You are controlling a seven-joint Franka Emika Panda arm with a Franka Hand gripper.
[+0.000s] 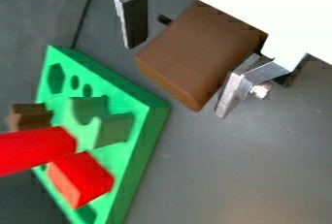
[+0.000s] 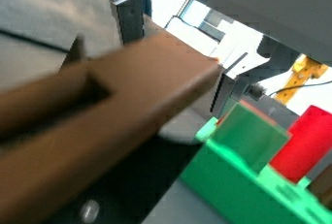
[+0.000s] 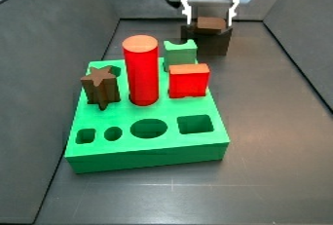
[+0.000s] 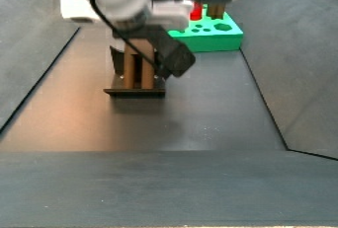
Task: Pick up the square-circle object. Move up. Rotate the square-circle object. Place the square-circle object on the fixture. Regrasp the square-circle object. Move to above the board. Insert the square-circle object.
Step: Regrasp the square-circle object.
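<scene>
The gripper (image 3: 208, 17) sits top centre in a side view, open around the brown peg (image 1: 195, 58). Fixture (image 4: 134, 77) stands mid-left in a side view; the board (image 3: 143, 131) fills centre.

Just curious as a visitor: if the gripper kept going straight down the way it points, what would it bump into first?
Probably the fixture: the gripper, open around the square-circle object, hangs right over it, behind the board. How much gap remains is unclear.

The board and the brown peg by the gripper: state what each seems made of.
The board looks like matte green plastic: uniform colour, crisp hole edges. The square-circle object, between the gripper fingers beyond the board, looks like matte brown plastic, possibly printed; no grain shows.
</scene>
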